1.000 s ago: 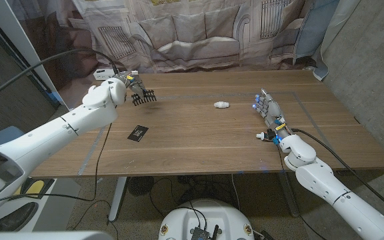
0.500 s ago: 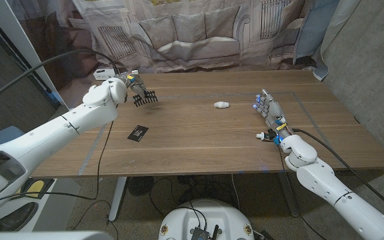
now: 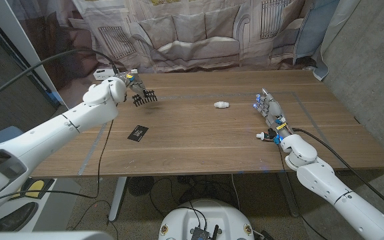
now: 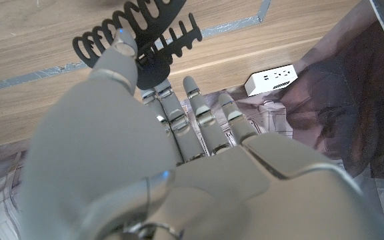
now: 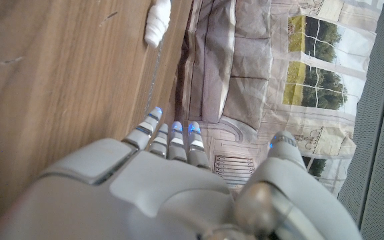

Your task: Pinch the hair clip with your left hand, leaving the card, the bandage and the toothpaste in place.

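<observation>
My left hand [image 3: 117, 87] pinches a black toothed hair clip [image 3: 143, 98] and holds it just above the table's back left part. In the left wrist view the hair clip [image 4: 141, 39] sits between my thumb and fingers [image 4: 122, 50], its teeth fanned out past them. A black card [image 3: 137, 133] lies on the wood nearer the front. A white bandage roll [image 3: 221, 104] lies mid-table, also seen as the bandage roll [image 5: 159, 20]. My right hand [image 3: 270, 110] hovers edge-on above the table at the right, fingers apart, holding nothing.
A white power strip [image 3: 103, 73] sits at the table's back left edge, seen as the power strip [image 4: 271, 78] too. A small red-tipped item [image 3: 261, 136] lies by my right wrist. A patterned curtain [image 3: 199, 30] hangs behind the table [image 3: 205, 143].
</observation>
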